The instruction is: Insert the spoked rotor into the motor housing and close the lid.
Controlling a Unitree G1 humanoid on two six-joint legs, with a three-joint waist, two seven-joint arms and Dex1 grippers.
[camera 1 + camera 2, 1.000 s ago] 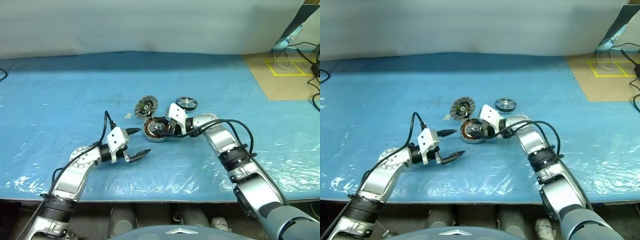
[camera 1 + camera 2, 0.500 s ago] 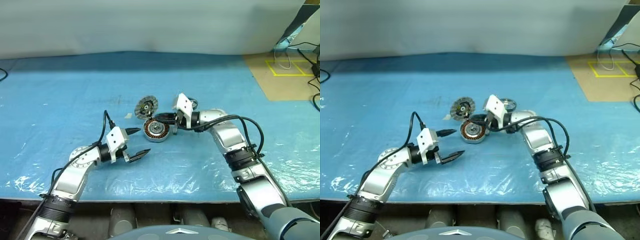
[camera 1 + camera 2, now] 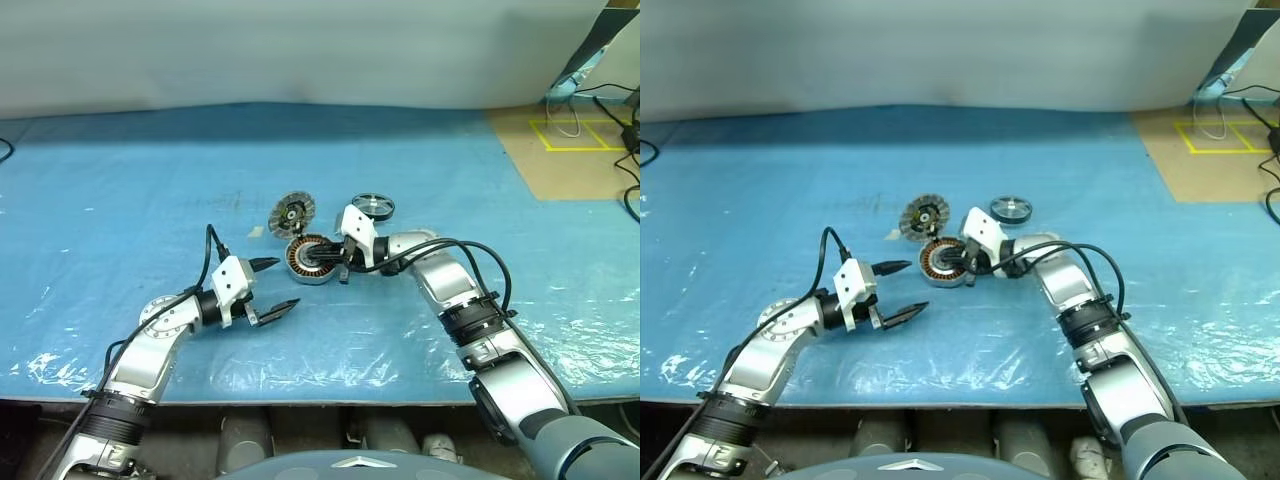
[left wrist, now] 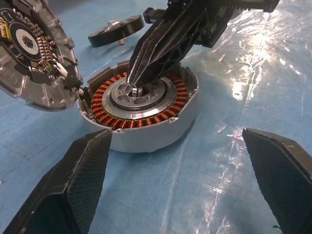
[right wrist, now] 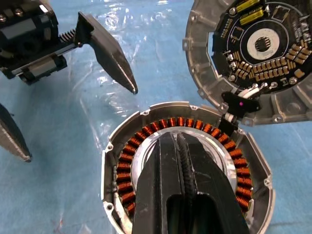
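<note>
Here's the blue plastic-covered table [image 3: 120, 180], and all the action sits near its middle, well clear of every edge. The motor housing [image 3: 312, 259] lies flat with its open face up, the ring of copper windings plain to see around the silver centre. The right gripper [image 4: 130, 86] reaches in from the table's right side, its two black fingers pressed tight together with nothing between them, and their joined tips rest right on the silver hub in the housing's centre. In the right wrist view the closed fingers [image 5: 181, 185] lie across the silver centre, with windings showing on both sides.

Just behind the housing, toward the far edge, the lid [image 3: 292, 212] stands tilted up on its rim, leaning against the housing's edge, its inner face with the circuit board and dark centre turned toward the robot. The spoked rotor [image 3: 372, 207] lies flat on the table, beyond the right gripper's wrist, toward the far edge and apart from the housing, black rim and shiny hub up.

The left gripper [image 3: 274, 287] hangs nearer the front edge, just short of the housing, its jaws spread wide and empty, pointing at the housing. It touches nothing.
</note>
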